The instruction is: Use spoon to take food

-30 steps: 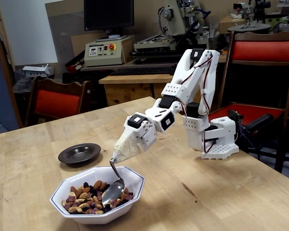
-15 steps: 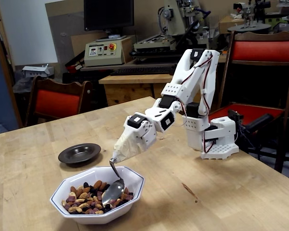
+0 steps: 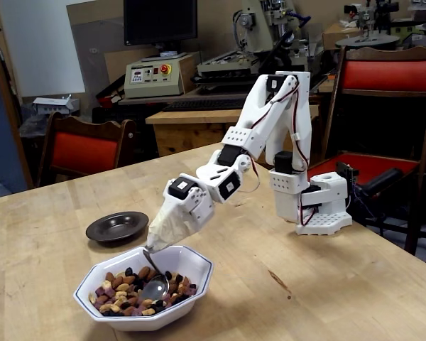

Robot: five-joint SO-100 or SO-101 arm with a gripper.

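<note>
Workshop background, wooden table (image 3: 305, 284). Arm extended forward since half second ago; spoon (image 3: 155, 286) handle fixed to tip of hand. Spoon bowl now sunk deeper into food (image 3: 121, 293), near centre of white bowl (image 3: 199, 280). Scoop stroke likely underway.

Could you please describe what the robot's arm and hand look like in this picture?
The arm is built of white, blocky plastic segments with black motor blocks at the joints and thin red and dark cables along its upper links. It rises from a white base. The hand is cream-coloured and tapers to a point.
</note>
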